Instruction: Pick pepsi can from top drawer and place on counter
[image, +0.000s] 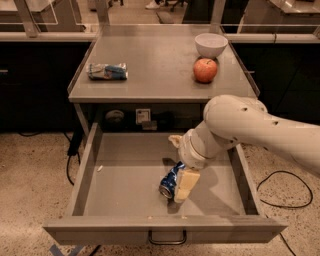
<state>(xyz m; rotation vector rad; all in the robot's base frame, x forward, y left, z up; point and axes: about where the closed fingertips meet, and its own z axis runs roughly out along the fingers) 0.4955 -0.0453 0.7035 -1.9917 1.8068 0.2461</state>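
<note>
as closure of the gripper (176, 186) at the pepsi can (168, 181), near-right in the top drawer (125, 182), cannot be told, a centred hold should be confirmed.

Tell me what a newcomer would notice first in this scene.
The big white robot arm reaches into the open grey metal drawer, its pincer right at the small blue drink can lying on its side there. On the grey counter above sit a red apple and a white bowl.

The robot's white arm (250, 125) is entering from the right edge of the frame and sloping down toward lower centre. Its wrist (194, 149) is bending downward, and the gripper (181, 189) is hanging just below centre.
</note>
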